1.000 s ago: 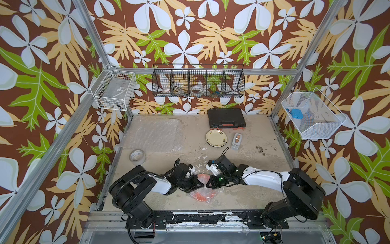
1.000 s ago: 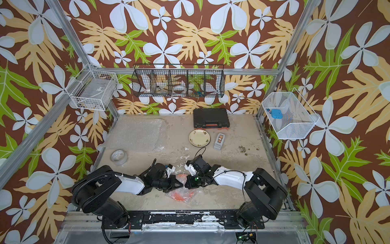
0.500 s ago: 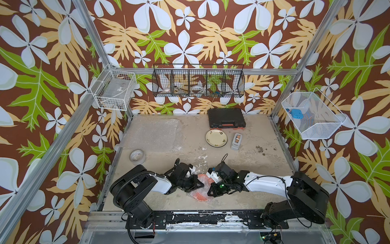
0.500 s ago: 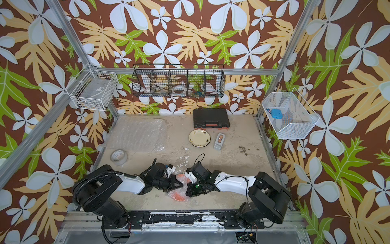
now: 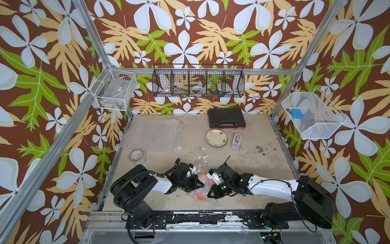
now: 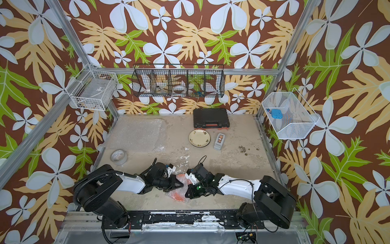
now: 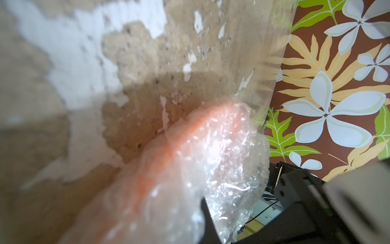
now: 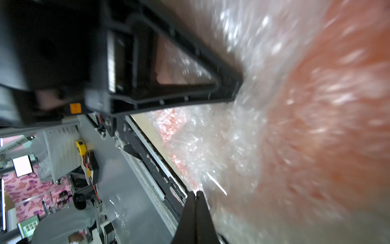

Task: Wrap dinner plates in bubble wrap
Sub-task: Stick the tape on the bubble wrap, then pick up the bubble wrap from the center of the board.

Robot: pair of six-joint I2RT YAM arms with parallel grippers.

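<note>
At the far left a whitish ring-shaped tape roll [image 5: 137, 156] lies just in front of a flat spare sheet of clear bubble wrap [image 5: 152, 133]. Near the front edge of the surface [image 5: 253, 169], the left claw [image 5: 201, 184], pinched narrow, touches the crumpled clear bubble wrap [image 7: 228, 152] bundled over the glossy orange round plate [image 5: 198, 194]. The right claw [image 5: 209, 194], closed tip to tip, meets the bundle's other side. Whether either claw nips film is unclear. Well behind sits the cream flowered plate [image 5: 216, 138].

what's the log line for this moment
phase: wrapping orange plate; bubble wrap: around it; left gripper: shut; right gripper: shut; cream plate: bare
</note>
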